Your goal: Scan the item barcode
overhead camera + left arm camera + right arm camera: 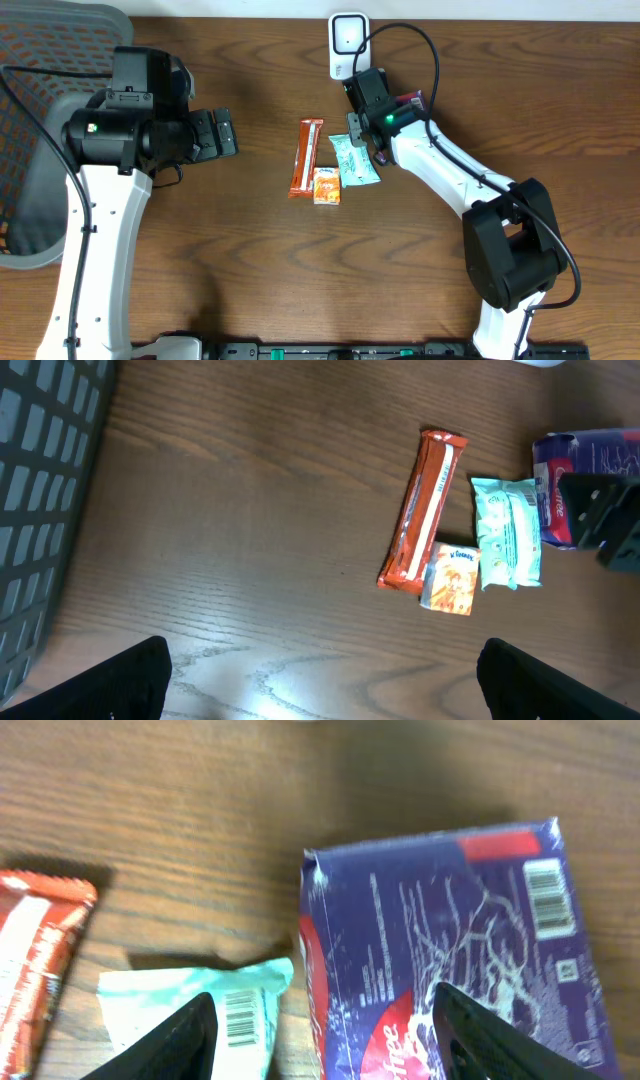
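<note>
- Left claw [228, 133] hangs wide open and empty, at 9 o'clock of the red bar [306, 157].
- Right claw [322, 1010] stands spread, gripping nothing, one finger over the purple packet [450, 920], which lies flat on the counter [250, 250].
- Teal packet [355, 160] lies at the purple packet's 7 o'clock.
- White scanner [346, 42] stands farthest, at the purple packet's 11 o'clock.

four packets [422, 510] [507, 532] [450, 578] [585, 485], one white scanner [347, 42]

The dark brown wooden table [250, 260] shows smooth, faintly shiny grain. The long orange-red wrapper [420, 510] and purple printed packet [450, 940] look like glossy film.
</note>
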Motion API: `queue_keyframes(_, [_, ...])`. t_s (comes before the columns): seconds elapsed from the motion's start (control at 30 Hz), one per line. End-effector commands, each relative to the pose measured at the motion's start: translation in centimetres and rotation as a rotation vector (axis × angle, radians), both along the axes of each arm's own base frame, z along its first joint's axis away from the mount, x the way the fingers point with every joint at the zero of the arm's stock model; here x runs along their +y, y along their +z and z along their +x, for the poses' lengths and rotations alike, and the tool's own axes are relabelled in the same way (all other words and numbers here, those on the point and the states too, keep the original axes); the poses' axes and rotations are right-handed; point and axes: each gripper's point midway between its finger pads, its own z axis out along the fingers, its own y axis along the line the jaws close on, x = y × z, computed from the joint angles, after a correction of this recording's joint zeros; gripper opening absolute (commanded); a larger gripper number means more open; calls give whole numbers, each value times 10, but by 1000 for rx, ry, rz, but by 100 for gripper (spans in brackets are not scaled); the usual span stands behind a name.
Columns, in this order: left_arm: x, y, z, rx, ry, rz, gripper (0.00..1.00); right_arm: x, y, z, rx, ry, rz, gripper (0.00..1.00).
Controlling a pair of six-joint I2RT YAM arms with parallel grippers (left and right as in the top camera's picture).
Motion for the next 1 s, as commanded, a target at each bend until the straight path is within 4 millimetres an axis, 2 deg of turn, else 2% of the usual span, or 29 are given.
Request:
queue_keyframes(0.0, [2, 0, 1, 2, 4, 7, 98, 1, 8, 7, -25, -14, -8, 64])
queue_keyframes(0.13, [2, 0, 1, 2, 4, 7, 98, -2, -5, 7, -14, -22, -28, 62])
queue_keyframes(0.27, [2, 0, 1, 2, 4, 7, 98, -13, -38, 4, 29, -93, -75, 61])
queue_keyframes(0.47, [2, 0, 1, 2, 4, 7, 98, -25, -84, -4, 104, -110, -160, 59])
queue_keyframes(0.5, [2, 0, 1, 2, 3, 7, 98, -26, -88, -6, 116, -109, -167, 55])
queue_keyframes(0.57, [2, 0, 1, 2, 4, 7, 98, -28, -91, -10, 133, -123, -170, 34])
queue_keyframes(0.6, [2, 0, 1, 2, 4, 7, 98, -28, -88, -10, 133, -134, -164, 22])
queue_keyframes(0.63, [2, 0, 1, 2, 4, 7, 98, -28, -86, -10, 130, -141, -158, 15])
queue_keyframes(0.73, [2, 0, 1, 2, 4, 7, 98, -26, -63, -6, 96, -170, -117, 2])
queue_keyframes(0.8, [2, 0, 1, 2, 4, 7, 98, -22, -42, -3, 74, -166, -63, 1])
queue_keyframes(0.97, [2, 0, 1, 2, 4, 7, 98, -13, 28, 4, 36, -112, 202, 1])
